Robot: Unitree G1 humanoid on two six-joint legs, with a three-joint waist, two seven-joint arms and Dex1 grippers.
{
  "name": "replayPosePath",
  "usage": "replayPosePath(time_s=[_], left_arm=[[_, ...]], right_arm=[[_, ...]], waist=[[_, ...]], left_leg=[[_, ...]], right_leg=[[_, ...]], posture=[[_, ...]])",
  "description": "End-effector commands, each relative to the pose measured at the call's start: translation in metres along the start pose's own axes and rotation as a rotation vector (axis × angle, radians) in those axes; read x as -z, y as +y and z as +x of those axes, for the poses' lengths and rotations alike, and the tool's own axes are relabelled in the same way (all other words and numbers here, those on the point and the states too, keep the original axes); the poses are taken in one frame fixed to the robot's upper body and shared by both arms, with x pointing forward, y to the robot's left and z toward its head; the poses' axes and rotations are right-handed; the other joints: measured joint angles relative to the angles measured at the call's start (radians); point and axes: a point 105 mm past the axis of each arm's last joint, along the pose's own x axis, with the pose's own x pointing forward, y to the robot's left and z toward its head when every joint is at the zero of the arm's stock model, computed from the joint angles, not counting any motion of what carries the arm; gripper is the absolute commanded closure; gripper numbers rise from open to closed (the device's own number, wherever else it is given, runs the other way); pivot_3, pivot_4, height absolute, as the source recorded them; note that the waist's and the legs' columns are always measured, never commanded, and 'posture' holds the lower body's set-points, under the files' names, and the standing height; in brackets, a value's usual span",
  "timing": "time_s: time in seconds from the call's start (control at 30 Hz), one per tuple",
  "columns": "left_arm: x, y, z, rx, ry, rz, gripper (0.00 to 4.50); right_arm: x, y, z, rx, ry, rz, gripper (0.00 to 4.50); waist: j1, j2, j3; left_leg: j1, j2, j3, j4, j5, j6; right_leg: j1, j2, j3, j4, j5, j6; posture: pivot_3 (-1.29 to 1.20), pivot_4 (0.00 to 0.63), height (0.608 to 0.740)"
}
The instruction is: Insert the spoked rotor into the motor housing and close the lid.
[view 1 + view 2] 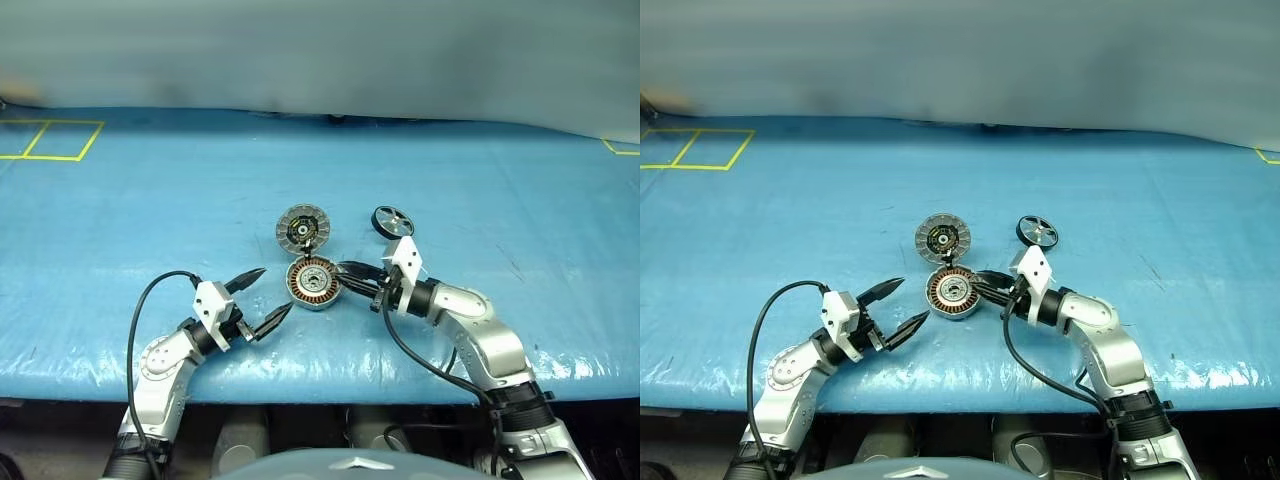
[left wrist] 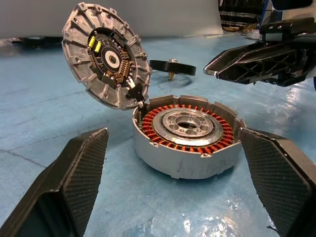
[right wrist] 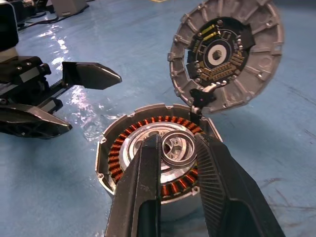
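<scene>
two claws | left claw [image 1: 262,298] released beside motor housing [image 1: 313,284] | right claw [image 3: 177,148] grasping thin ring [image 3: 178,150] over housing | lid [image 1: 303,228] up

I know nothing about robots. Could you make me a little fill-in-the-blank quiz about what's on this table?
1. The lid of the motor housing stands ___.
2. The spoked rotor lies on the ___ table, outside the housing.
3. The ___ gripper is spread wide beside the housing.
Missing words: open; blue; left.
</scene>
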Motion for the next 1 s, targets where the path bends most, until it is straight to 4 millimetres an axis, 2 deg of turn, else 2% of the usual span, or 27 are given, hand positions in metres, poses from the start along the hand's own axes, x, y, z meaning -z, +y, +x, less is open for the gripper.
replayPosePath(time_s=[0.03, 0.3, 1.0], left_arm=[[-0.002, -0.003, 0.002, 0.027, -0.011, 0.037, 0.00], [0.000, -0.004, 0.005, 0.030, -0.008, 0.035, 0.00], [0.005, -0.004, 0.002, 0.006, 0.005, 0.030, 0.00]], right_arm=[[0.001, 0.006, 0.014, -0.046, 0.021, -0.061, 3.85], [0.004, 0.003, 0.029, -0.062, 0.029, -0.081, 3.85], [0.006, 0.003, 0.035, -0.077, 0.050, -0.108, 3.85]], waist=[[-0.001, 0.000, 0.000], [0.000, 0.000, 0.000], [0.000, 0.000, 0.000]], left_leg=[[0.000, 0.000, 0.000, 0.000, 0.000, 0.000], [0.000, 0.000, 0.000, 0.000, 0.000, 0.000], [0.000, 0.000, 0.000, 0.000, 0.000, 0.000]], right_leg=[[0.000, 0.000, 0.000, 0.000, 0.000, 0.000], [0.000, 0.000, 0.000, 0.000, 0.000, 0.000], [0.000, 0.000, 0.000, 0.000, 0.000, 0.000]], posture=[[0.00, 0.150, 0.740], [0.00, 0.150, 0.740], [0.00, 0.150, 0.740]])
